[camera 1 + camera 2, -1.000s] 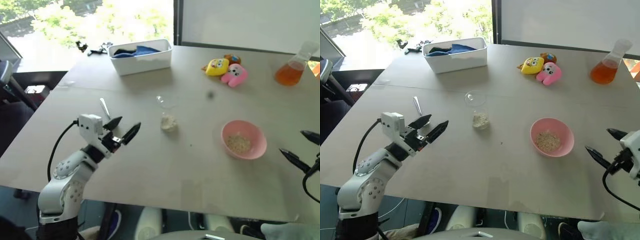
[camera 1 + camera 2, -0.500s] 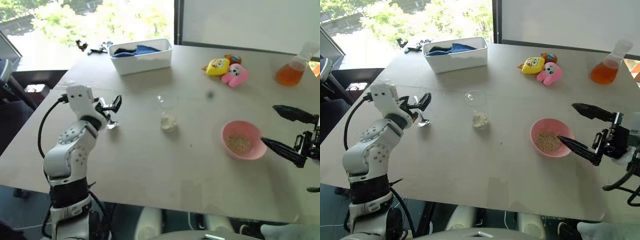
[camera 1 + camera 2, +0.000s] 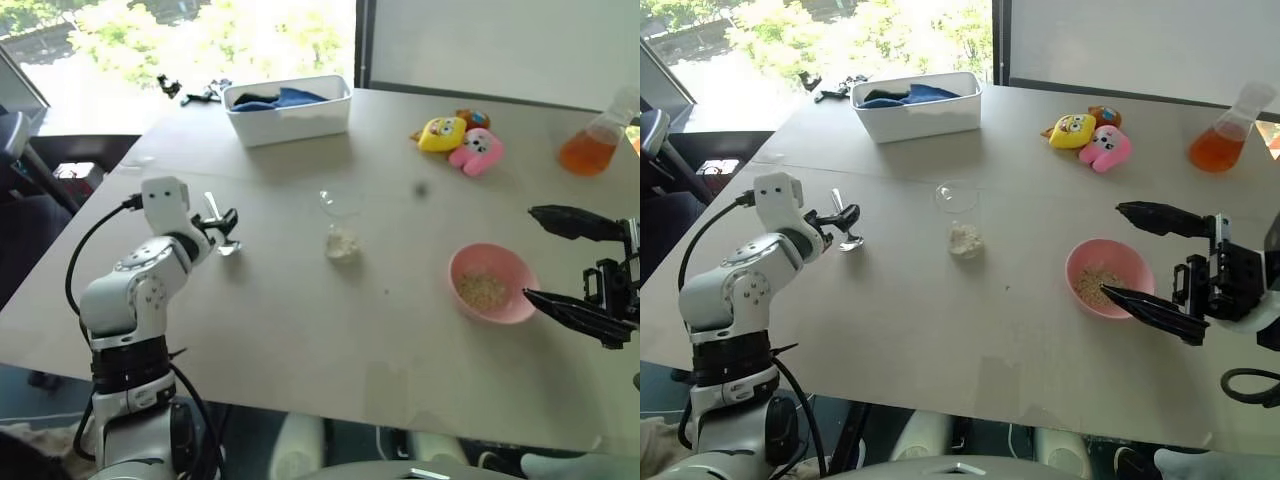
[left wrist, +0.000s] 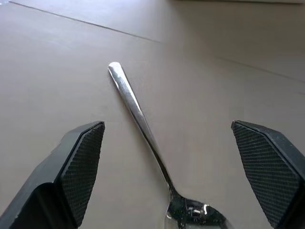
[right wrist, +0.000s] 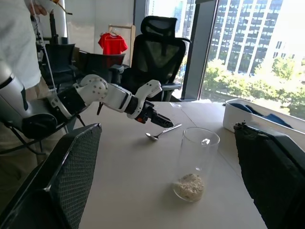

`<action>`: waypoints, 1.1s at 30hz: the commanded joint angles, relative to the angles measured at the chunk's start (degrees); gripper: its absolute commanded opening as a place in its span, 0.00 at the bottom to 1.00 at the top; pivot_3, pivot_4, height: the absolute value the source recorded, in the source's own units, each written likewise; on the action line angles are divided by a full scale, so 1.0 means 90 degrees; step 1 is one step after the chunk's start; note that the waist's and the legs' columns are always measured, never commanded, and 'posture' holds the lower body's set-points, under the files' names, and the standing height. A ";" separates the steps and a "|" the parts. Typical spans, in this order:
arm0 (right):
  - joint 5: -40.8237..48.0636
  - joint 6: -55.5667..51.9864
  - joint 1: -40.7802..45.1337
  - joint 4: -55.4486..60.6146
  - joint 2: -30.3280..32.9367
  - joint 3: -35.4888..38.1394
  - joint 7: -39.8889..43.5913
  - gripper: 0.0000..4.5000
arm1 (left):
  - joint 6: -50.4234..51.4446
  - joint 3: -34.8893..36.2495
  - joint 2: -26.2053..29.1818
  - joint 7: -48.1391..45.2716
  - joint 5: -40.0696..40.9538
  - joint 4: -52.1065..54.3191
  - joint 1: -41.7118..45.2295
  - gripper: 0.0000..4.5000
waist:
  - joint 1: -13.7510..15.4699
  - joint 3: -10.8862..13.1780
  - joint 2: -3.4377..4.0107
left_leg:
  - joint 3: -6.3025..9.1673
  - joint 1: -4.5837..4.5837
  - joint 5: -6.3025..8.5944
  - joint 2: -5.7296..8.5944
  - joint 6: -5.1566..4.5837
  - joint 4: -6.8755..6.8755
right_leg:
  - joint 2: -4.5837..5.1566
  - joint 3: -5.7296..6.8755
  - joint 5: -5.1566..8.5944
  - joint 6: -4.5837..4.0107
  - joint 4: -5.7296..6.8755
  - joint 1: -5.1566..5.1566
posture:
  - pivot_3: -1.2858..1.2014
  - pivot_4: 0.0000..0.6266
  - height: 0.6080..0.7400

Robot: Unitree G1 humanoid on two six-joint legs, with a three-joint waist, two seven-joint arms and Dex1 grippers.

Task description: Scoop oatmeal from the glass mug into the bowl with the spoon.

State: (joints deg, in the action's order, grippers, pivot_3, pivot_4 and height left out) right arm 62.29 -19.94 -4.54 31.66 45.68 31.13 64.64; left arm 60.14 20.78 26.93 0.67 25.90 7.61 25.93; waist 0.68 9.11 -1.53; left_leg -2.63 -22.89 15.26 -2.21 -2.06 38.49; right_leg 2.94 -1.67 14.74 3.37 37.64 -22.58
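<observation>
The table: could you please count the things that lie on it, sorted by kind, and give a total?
Containers: 4 (glass mug, bowl, white tub, flask)
Cutlery: 1 (spoon)
Soft toys: 3 (yellow, pink, orange-brown)
Total: 8

A wide beige table carries a spoon near its left side, a glass mug with oatmeal at the middle, and a pink bowl to the right. Farther back stand a white tub, plush toys and a flask.
</observation>
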 commanded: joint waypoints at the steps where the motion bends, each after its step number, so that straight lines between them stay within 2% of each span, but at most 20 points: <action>1: 0.0131 0.0079 -0.0209 0.0225 -0.0065 0.0485 -0.0005 1.00 | 0.0412 0.0074 -0.0116 0.0402 -0.0177 0.0237 0.0389 0.99 | 0.0017 0.0001 -0.0002 | 0.0001 0.0000 0.0000 0.0000 0.0000 0.0000 | 0.0001 0.0001 0.0000 0.0000 0.0000 0.0000 | 0.52 0.24 1.00; 8: -0.0140 0.0279 -0.0552 0.0187 -0.0254 0.0743 -0.0005 1.00 | 0.0478 0.0034 -0.0522 0.0779 -0.0567 -0.0408 0.0919 0.99 | 0.0012 0.0000 -0.0001 | 0.0003 0.0003 -0.0001 0.0007 0.0001 0.0002 | 0.0000 0.0003 0.0000 0.0000 0.0005 0.0002 | 0.52 0.24 1.00; 9: -0.0160 0.0296 -0.0584 0.0177 -0.0269 0.0766 -0.0004 1.00 | 0.0490 0.0070 -0.0661 0.0900 -0.0626 -0.0504 0.1004 0.94 | 0.0011 0.0000 -0.0001 | 0.0002 0.0003 -0.0001 0.0008 0.0001 0.0002 | 0.0001 0.0003 0.0000 0.0000 0.0005 0.0002 | 0.52 0.24 1.00; 11: -0.0224 0.0345 -0.0649 0.0174 -0.0289 0.0788 0.0006 1.00 | 0.0563 0.0159 -0.0923 0.1194 -0.0780 -0.0644 0.1103 0.80 | 0.0013 0.0000 -0.0002 | 0.0001 0.0002 -0.0001 0.0008 0.0001 0.0002 | 0.0001 0.0002 0.0000 0.0000 0.0004 0.0002 | 0.52 0.24 1.00; 17: -0.0236 0.0373 -0.0790 0.0325 -0.0323 0.0856 -0.0112 1.00 | 0.0236 0.0375 -0.1607 0.1852 -0.1225 -0.1158 0.1074 0.16 | 0.0014 -0.0009 0.0014 | 0.0001 0.0005 -0.0001 0.0008 0.0001 0.0002 | 0.0003 0.0001 -0.0001 0.0001 0.0006 0.0003 | 0.52 0.24 1.00; 19: -0.0211 0.0332 -0.0824 0.0350 -0.0295 0.0890 -0.0176 1.00 | 0.0137 0.0463 -0.1640 0.1886 -0.1276 -0.1272 0.1087 0.00 | 0.0014 -0.0012 0.0018 | 0.0000 0.0011 -0.0001 0.0010 0.0001 0.0002 | 0.0003 0.0000 -0.0001 0.0001 0.0009 0.0007 | 0.52 0.24 1.00; 24: -0.0246 0.0279 -0.0817 0.0388 -0.0330 0.0864 -0.0592 1.00 | -0.0282 0.0705 -0.1692 0.1598 -0.1057 -0.1366 0.1114 0.00 | 0.0012 -0.0023 0.0035 | -0.0001 0.0024 -0.0002 0.0013 0.0002 0.0003 | 0.0001 -0.0003 -0.0001 0.0000 0.0018 0.0013 | 0.52 0.24 1.00; 26: -0.0689 0.0394 -0.0723 0.0429 -0.0431 0.0776 -0.1130 1.00 | -0.0721 0.0810 -0.1688 0.1390 -0.0922 -0.1132 0.1136 0.00 | 0.0011 -0.0022 0.0033 | -0.0001 0.0024 -0.0002 0.0012 0.0003 0.0004 | 0.0000 -0.0003 0.0000 0.0000 0.0021 0.0013 | 0.52 0.24 1.00; 29: -0.1593 0.0440 -0.0331 0.0586 -0.0607 0.0624 -0.2449 1.00 | -0.1715 0.0155 -0.1307 0.0613 -0.1101 -0.0491 0.1149 0.00 | 0.0012 -0.0008 0.0010 | 0.0001 0.0009 -0.0005 0.0012 0.0008 0.0007 | -0.0004 -0.0002 -0.0001 -0.0001 0.0022 0.0001 | 0.52 0.24 1.00; 31: -0.1489 -0.0159 -0.0038 0.0775 -0.0398 0.0446 -0.3188 1.00 | -0.2513 -0.0117 -0.1297 0.0060 -0.0998 -0.0256 0.1358 0.00 | 0.0013 -0.0005 0.0005 | -0.0001 -0.0008 -0.0011 0.0012 0.0019 0.0010 | -0.0002 -0.0003 -0.0001 -0.0001 0.0020 -0.0014 | 0.52 0.24 1.00; 33: -0.1735 -0.1044 0.0513 0.0995 -0.0080 0.0217 -0.4503 1.00 | -0.2856 -0.0501 -0.1311 -0.0551 -0.0812 -0.0087 0.1682 0.00 | 0.0030 -0.0004 0.0004 | -0.0002 -0.0012 -0.0024 0.0009 0.0041 0.0010 | 0.0009 -0.0002 -0.0001 -0.0001 0.0019 -0.0016 | 0.52 0.24 1.00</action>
State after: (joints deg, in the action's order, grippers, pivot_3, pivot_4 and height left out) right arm 47.59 -23.48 -3.18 37.26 42.80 33.59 33.94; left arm 39.43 19.88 14.78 1.11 16.61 1.89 37.34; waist 0.95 9.07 -1.50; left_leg -2.63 -23.04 15.04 -2.12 -1.69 38.57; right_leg 3.05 -1.66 14.72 3.36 37.79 -22.74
